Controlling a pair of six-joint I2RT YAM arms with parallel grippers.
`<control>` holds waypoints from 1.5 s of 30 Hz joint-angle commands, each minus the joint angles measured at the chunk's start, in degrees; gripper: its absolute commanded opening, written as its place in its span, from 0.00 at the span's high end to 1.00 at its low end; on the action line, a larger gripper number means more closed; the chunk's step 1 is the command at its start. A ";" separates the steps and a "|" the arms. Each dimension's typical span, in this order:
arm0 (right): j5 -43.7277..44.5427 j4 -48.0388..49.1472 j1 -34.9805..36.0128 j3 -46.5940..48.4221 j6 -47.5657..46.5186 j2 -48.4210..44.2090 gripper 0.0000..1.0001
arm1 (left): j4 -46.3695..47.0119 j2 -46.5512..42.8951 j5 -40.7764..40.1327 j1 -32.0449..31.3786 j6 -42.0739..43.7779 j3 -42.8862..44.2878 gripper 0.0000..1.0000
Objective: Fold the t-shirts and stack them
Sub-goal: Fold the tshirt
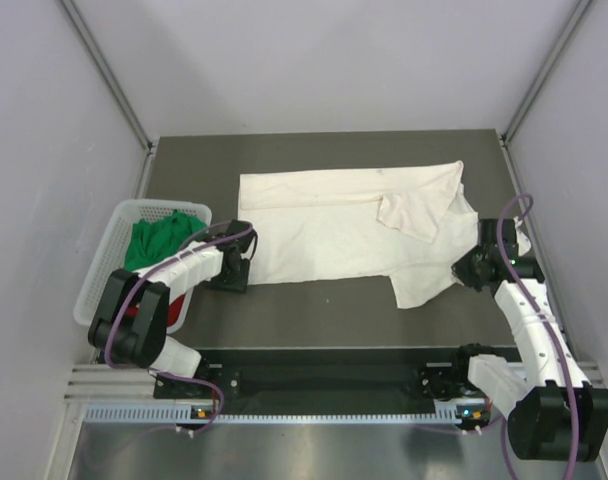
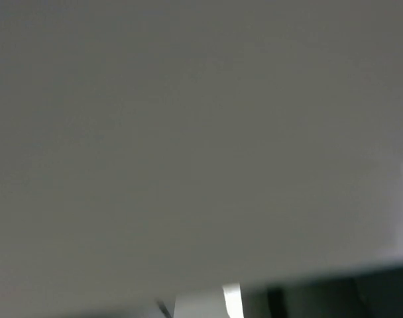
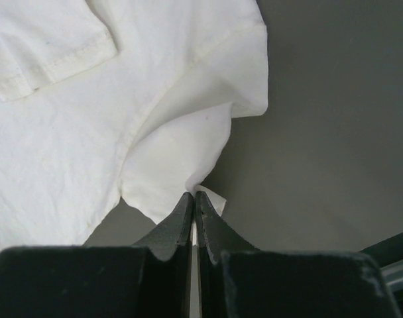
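The right gripper [image 3: 193, 197] is pinched tight on the cream tee [image 1: 334, 225]. Its two fingers [image 3: 172, 228] meet with only a thin fold of hem between the tips. From that pinch the cloth slopes down and fans away ahead and to the left of the fingers, and a sleeve [image 3: 49, 53] lies doubled over the body farther out on the same side. To the right of the fingers is bare table [image 3: 334, 132].

The rest of the tee lies spread flat across the table between the two arms. The left gripper [image 1: 236, 268] sits low at the tee's near left corner, tips at the cloth edge. Whether its fingers are apart or holding the cloth I cannot tell — its own camera shows only a pale blur. Just beyond it, on its outer side, stands the basket [image 1: 104, 265] with the green tee [image 1: 162, 238] bunched inside.
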 commanded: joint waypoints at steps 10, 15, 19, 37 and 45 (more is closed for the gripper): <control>5.28 1.20 0.60 2.62 -1.97 -2.25 1.00 | 6.01 -2.06 -1.25 -0.41 0.04 -2.24 1.00; 2.11 9.37 0.60 3.68 -6.90 -2.17 1.00 | 7.76 -3.12 -4.60 -0.59 5.32 1.37 1.00; 1.85 13.15 0.60 5.96 -10.06 -0.50 1.00 | 11.63 -2.60 -5.91 -0.50 8.05 2.68 1.00; -0.26 22.12 0.07 26.35 -20.35 21.55 1.00 | 2.76 12.51 -13.91 3.54 10.43 24.30 1.00; -2.80 24.31 -0.11 33.99 -20.97 31.93 1.00 | 1.62 22.00 -11.46 6.18 12.10 32.21 1.00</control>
